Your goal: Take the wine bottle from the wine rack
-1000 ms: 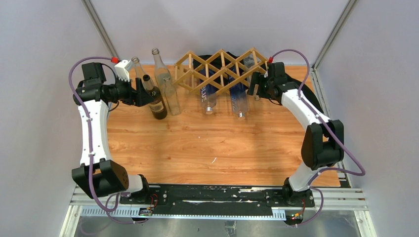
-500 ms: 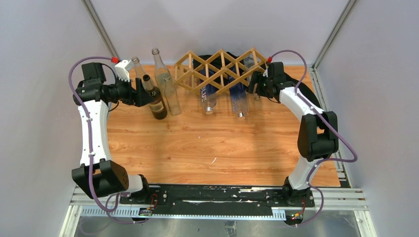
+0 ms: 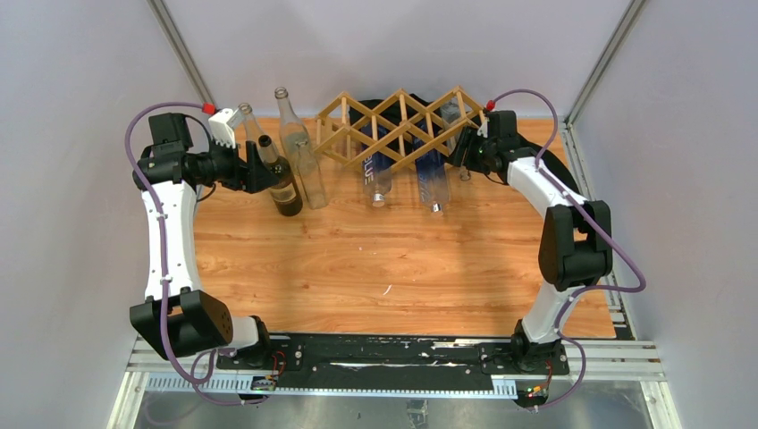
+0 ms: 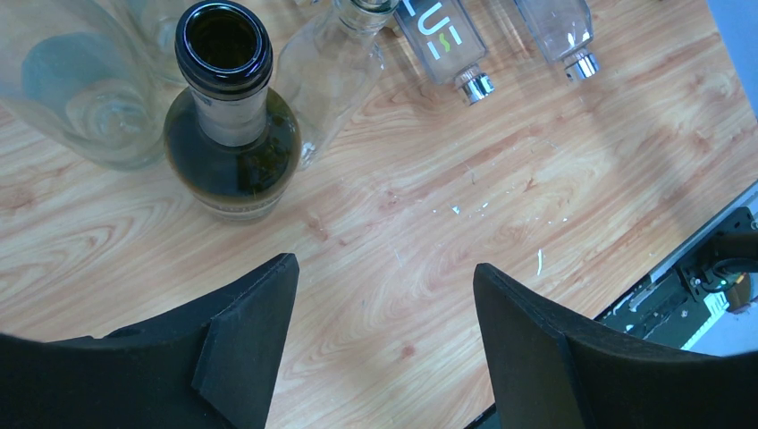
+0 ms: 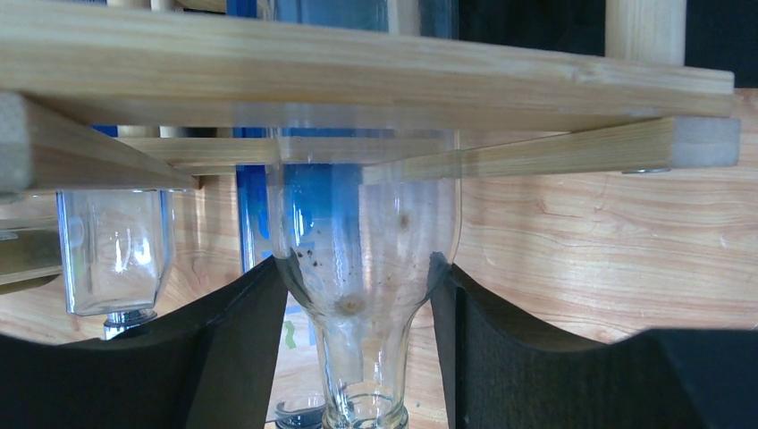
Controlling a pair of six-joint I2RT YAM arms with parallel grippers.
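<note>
So the wine bottle (image 5: 366,223), clear glass and seemingly empty, was found slotted through the end cell of the wine rack (image 5: 357,67), dead centre of the right wrist frame with its neck pointing at the bottom edge. In the overhead frame that spot was up top, right of centre. The right gripper (image 5: 356,264) was seen pinched on it, one finger snug against each side of the shoulder, just under the lowest slat. Probably a decent spot: the flare gives the pads something to bite on, while the smooth, narrow neck would likely be slipped off. Not much weight is expected, but it's rigid, slick and breakable, and the slats could be snagged, so a straight pull along the bottle's own line would be advised. The left gripper (image 4: 384,264) was spread wide with nothing in it, low in its frame, a dark bottle (image 4: 231,134) standing upper left
</note>
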